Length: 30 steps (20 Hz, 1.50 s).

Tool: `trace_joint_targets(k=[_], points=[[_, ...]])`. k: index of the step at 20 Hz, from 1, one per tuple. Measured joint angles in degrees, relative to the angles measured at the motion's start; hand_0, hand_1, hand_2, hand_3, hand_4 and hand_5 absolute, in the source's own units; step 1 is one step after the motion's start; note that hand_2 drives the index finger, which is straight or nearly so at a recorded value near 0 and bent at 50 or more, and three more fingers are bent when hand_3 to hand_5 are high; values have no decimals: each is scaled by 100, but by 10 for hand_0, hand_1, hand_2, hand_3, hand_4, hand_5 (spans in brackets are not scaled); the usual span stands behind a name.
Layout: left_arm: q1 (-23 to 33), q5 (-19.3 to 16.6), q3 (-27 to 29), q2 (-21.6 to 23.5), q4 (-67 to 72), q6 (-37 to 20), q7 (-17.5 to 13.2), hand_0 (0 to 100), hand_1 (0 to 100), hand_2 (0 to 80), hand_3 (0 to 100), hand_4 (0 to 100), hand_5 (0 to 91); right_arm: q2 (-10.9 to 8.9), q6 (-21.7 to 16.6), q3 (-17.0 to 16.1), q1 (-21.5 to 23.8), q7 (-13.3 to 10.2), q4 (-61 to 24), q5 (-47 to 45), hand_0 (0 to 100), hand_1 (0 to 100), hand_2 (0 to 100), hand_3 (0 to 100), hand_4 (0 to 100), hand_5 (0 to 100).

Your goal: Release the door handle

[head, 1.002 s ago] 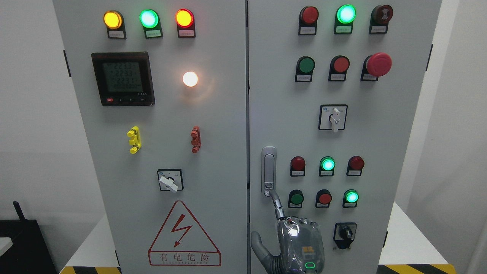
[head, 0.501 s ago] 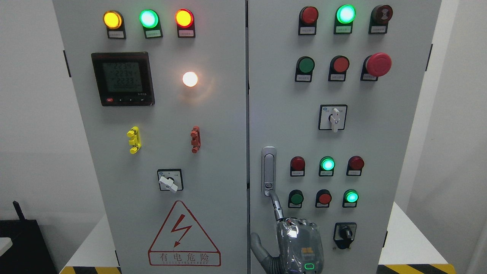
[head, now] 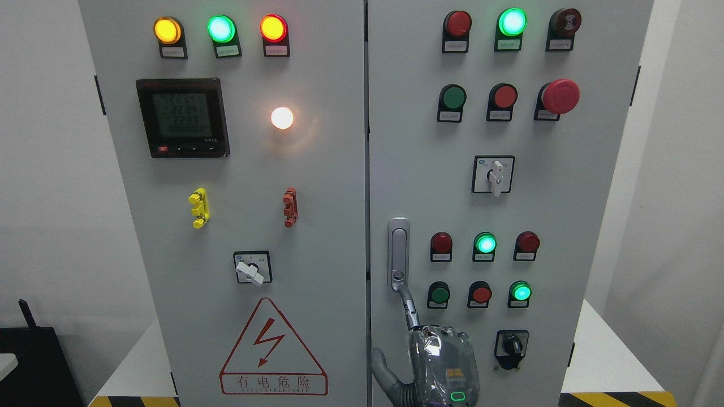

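The silver door handle (head: 399, 254) stands upright on the left edge of the cabinet's right door (head: 543, 186). My right hand (head: 408, 328) comes up from the bottom edge, just below the handle. Its index finger (head: 408, 308) points up and its tip touches the handle's lower end by the lock. The thumb (head: 382, 367) sticks out to the left and the hand grips nothing. The back of the hand (head: 444, 364) hides the other fingers. The left arm is out of view.
The right door carries red and green buttons (head: 485, 243), a red mushroom stop button (head: 560, 96) and rotary switches (head: 493, 174). The left door (head: 322, 186) has a meter (head: 182, 117), lamps and a warning triangle (head: 273, 350). A white floor shows at the right.
Almost nothing has changed. The hand and the right door's fittings have drifted a few pixels to the left, and the index fingertip stays at the handle's lower end.
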Motion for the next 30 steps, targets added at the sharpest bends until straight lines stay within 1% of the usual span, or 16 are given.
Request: trace_joint_targets(k=[13, 16, 30], points=[[-2, 0, 0, 1, 0, 0, 0, 120, 389, 0, 0, 0, 0, 0, -2, 19, -15, 17, 22, 8, 352, 383, 0, 1000, 963, 1000], [-2, 0, 0, 1, 0, 0, 0, 120, 389, 0, 0, 0, 0, 0, -2, 20, -14, 18, 28, 8, 351, 381, 0, 1000, 1000, 1000], [-1, 0, 0, 0, 0, 0, 0, 120, 389, 0, 0, 0, 0, 1, -5, 23, -11, 23, 63, 9, 349, 380, 0, 1000, 1000, 1000]])
